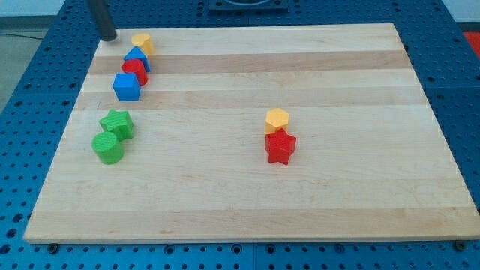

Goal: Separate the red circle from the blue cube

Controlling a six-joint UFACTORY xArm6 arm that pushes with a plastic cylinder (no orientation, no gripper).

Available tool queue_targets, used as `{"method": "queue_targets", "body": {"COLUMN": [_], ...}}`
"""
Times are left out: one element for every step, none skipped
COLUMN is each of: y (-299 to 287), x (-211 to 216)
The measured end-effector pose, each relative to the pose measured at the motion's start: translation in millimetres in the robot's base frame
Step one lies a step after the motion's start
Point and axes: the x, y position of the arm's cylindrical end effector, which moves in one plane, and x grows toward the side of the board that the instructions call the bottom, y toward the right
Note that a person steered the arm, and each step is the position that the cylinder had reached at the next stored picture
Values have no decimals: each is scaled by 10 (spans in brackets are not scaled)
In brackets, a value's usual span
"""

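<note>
Right up at the view's top left corner of the wooden board (247, 187) sits my tip (109, 37). It is only the end of a dark rod, with no jaws to open or close, and it holds nothing. It touches no block.

Just to the view's right of my tip is a yellow block (142, 42). Its shape is hard to make out. Below that, a little down and right of my tip, a small blue block (139, 56) peeks out. It looks like a triangle. The red circle (135, 71) comes next in the row, pressed up against it. Right under the red circle is the blue cube (127, 86), and the two look like they touch.

Further down from my tip are two green blocks. A green star (118, 123) is on top and a round green block (108, 147) is just below, side by side.

Far away from my tip, toward the view's right and lower down, a yellow hexagon (277, 120) sits touching a red star (280, 147).
</note>
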Motion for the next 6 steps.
{"method": "queue_targets", "body": {"y": [60, 277, 469, 571, 925, 1242], "x": [279, 515, 872, 903, 901, 946]}}
